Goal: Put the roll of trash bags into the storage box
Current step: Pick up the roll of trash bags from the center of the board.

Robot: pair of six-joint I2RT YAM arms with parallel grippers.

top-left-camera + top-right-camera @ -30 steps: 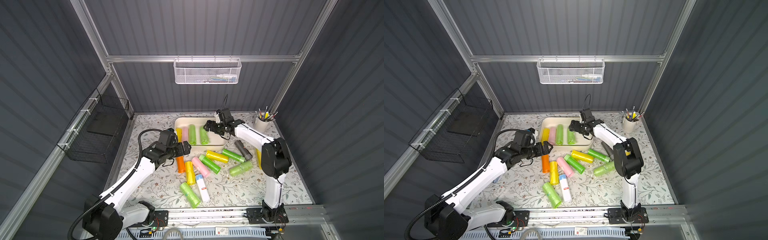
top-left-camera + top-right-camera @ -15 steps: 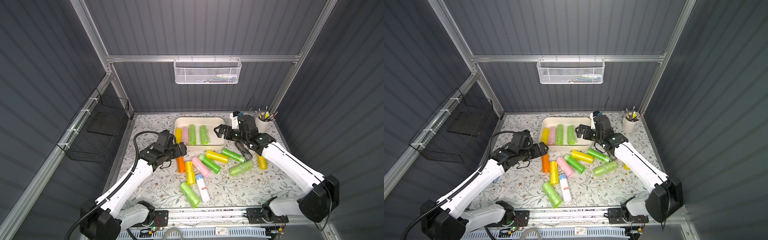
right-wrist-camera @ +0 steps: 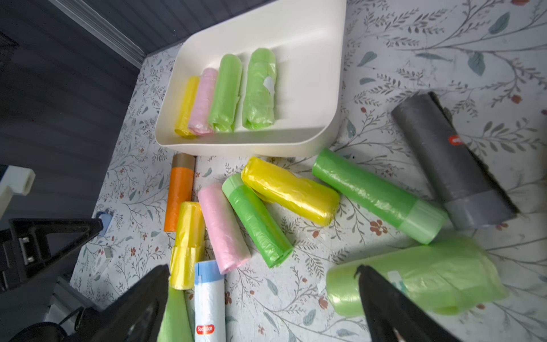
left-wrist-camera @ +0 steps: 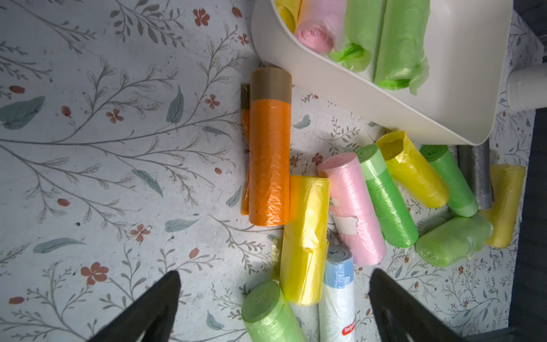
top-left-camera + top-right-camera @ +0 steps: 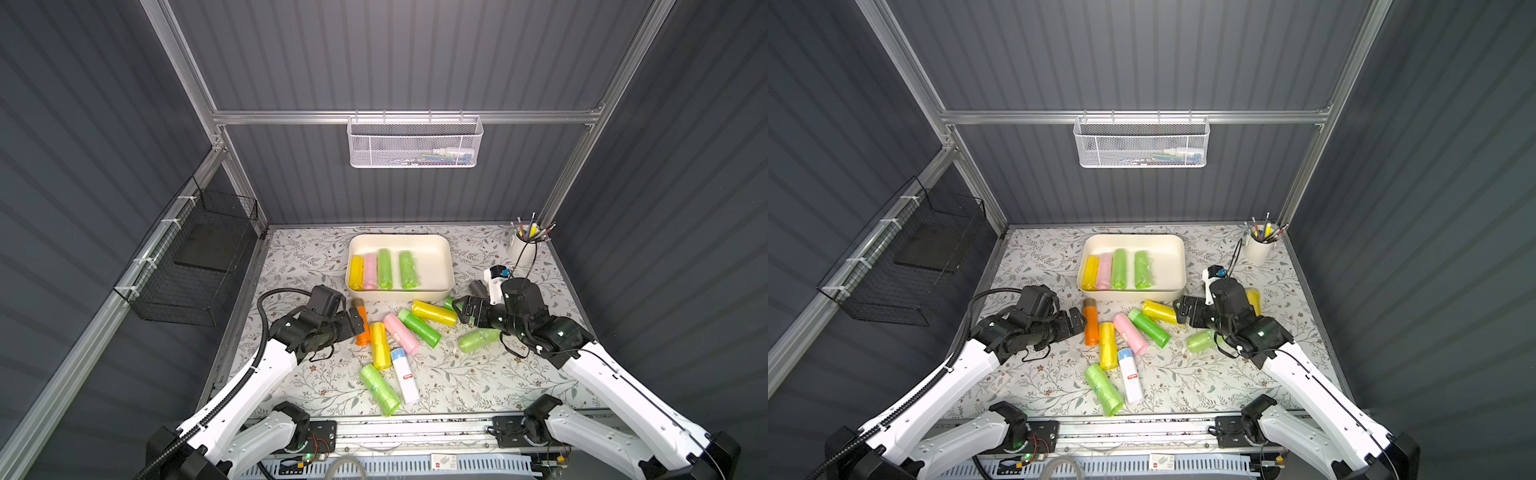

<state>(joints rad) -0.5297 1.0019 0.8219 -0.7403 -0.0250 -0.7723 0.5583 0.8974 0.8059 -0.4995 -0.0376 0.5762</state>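
In both top views the right arm hid all but one end of the grey roll point(image 5: 477, 286), and the left end effector point(image 5: 357, 322) overlapped one side of the orange roll point(image 5: 362, 334). The wrist views cut off both end effectors below the fingertips. Both were spread wide, holding nothing.

The orange roll lay on the table point(image 5: 311, 266) just ahead of the left end effector, one end near the storage box point(image 5: 434, 257). The pale green roll point(image 5: 478, 340) lay just beside the right end effector point(image 5: 457, 311); we could not determine contact. Four rolls point(image 5: 384, 270) lay inside the storage box.
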